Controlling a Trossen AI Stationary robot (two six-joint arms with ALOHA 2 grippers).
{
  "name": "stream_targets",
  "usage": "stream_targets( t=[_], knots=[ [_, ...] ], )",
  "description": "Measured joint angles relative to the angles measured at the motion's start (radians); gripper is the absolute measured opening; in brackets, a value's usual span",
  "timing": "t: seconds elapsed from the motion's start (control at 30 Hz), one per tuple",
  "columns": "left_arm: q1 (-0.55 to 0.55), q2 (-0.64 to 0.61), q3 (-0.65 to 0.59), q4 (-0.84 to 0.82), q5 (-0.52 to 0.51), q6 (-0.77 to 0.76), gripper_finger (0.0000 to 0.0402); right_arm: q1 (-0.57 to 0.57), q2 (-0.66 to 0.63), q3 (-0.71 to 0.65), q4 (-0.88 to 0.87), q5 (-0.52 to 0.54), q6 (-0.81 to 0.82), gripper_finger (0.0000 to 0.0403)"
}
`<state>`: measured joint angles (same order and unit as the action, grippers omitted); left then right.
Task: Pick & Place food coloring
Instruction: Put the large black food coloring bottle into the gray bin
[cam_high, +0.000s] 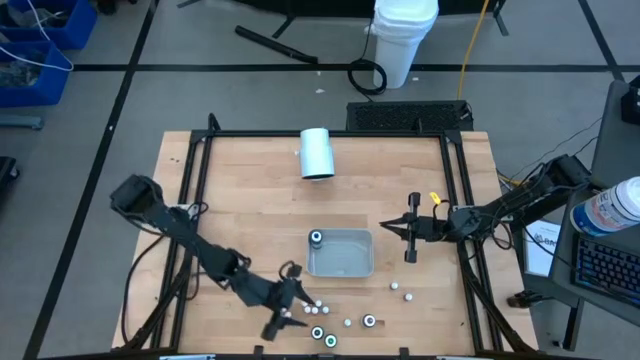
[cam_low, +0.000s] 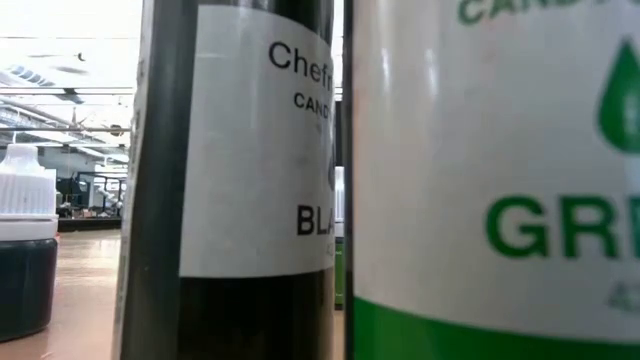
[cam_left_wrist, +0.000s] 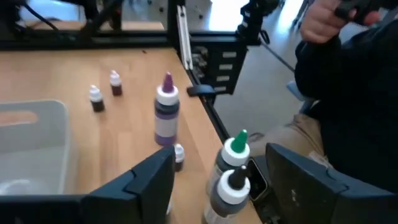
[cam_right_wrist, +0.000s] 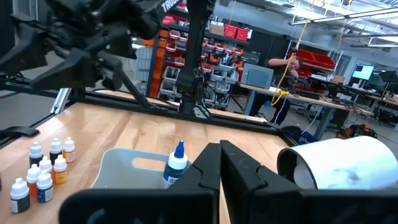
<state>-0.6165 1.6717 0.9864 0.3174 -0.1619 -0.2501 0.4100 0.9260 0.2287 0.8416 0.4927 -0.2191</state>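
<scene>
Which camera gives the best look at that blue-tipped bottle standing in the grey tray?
The right wrist view: the blue-tipped bottle stands upright in the grey tray, seen from the side. The high view shows only its top. The left wrist and low views don't show it.

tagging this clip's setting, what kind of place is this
Likely a robotics lab or workshop in an industrial hall: a framed wooden table on a taped floor, shelves of red storage bins, and workbenches with monitors beyond it.
</scene>
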Motion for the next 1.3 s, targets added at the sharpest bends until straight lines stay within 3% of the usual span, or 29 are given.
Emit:
stream_targets(
  t=[0.4,0.67,0.87,1.3],
  knots=[
    [-0.015,0.175,0.077,-0.002,0.002,-0.042,0.0269,0.017,0.0,0.0,-0.001,0.0,-0.006,0.0001],
    [-0.016,0.195,0.079,0.02,0.057,-0.048,0.0269,0.017,0.0,0.0,-0.009,0.0,-0.006,0.0001],
    [-0.037,0.228,0.08,0.068,-0.002,-0.039,0.0269,0.017,0.0,0.0,-0.009,0.0,-0.005,0.0],
    [-0.04,0.268,0.084,0.11,-0.002,-0.056,0.0269,0.017,0.0,0.0,-0.016,0.0,0.001,0.0]
  ],
)
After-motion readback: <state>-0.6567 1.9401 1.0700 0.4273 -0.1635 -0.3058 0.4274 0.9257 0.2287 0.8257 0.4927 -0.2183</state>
